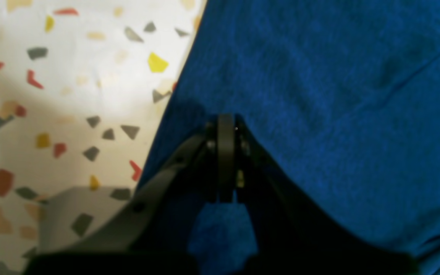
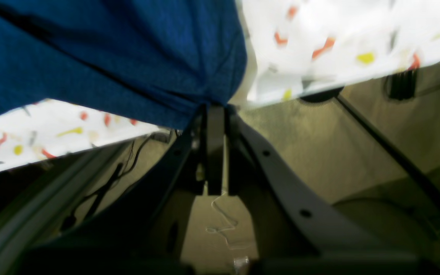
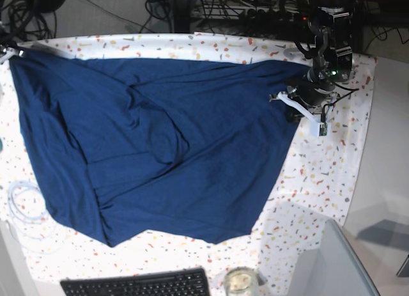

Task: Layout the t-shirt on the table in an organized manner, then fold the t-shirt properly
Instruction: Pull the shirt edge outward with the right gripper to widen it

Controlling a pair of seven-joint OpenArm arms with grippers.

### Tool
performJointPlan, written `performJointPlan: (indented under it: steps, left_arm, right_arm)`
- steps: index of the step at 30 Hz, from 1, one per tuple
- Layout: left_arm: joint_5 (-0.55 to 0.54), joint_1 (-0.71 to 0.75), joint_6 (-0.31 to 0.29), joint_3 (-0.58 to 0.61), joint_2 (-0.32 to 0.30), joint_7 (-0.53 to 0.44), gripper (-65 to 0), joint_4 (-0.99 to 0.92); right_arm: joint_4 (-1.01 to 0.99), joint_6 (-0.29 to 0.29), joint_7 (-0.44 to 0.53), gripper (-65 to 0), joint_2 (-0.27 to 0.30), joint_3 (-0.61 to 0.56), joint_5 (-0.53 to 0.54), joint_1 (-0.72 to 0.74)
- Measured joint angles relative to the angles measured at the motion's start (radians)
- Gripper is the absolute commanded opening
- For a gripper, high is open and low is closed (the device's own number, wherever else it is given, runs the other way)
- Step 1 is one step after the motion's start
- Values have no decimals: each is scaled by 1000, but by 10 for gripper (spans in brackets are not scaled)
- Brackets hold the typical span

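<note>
Right claw (image 2: 215, 109): clenched on a corner of the shirt (image 2: 101, 57), jaws pressed together with cloth bunched at the tips. Seen from its wrist, the table (image 2: 342, 34) edge lies just beyond the tips and bare floor below them. In the base view this claw sits at the far left edge, only a white tip showing at the shirt's upper left corner.

Shirt (image 3: 153, 142): dark blue, spread wide over the table (image 3: 319, 174), stretched between the two claws along its top edge, creased through the middle, lower hem sagging toward the keyboard (image 3: 137, 284).

Left claw (image 1: 225, 122): clenched on the shirt (image 1: 319, 95), jaws shut with cloth drawn into a small peak at the tips. Flecked table (image 1: 63, 95) lies to its left in the wrist view; blue cloth fills everything ahead and to its right. In the base view the claw (image 3: 289, 99) grips the shirt's upper right corner.

Jar (image 3: 239, 282): beside the keyboard, well apart from both claws.
</note>
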Motion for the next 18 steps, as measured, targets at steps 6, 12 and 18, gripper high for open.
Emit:
performJointPlan:
  steps: [6, 12, 18]
  left_arm:
    - [58, 4, -9, -2, -20, -128, -650, -80]
    - [135, 0, -14, -3, -6, -179, -650, -96]
    - [157, -43, -11, -2, -3, -133, -650, -96]
  right_arm:
    - [-33, 0, 69, -650, 52, -1, 2, -40]
    - [-36, 0, 77, -650, 63, -1, 2, -66]
    - [-37, 0, 77, -650, 86, -5, -51, -65]
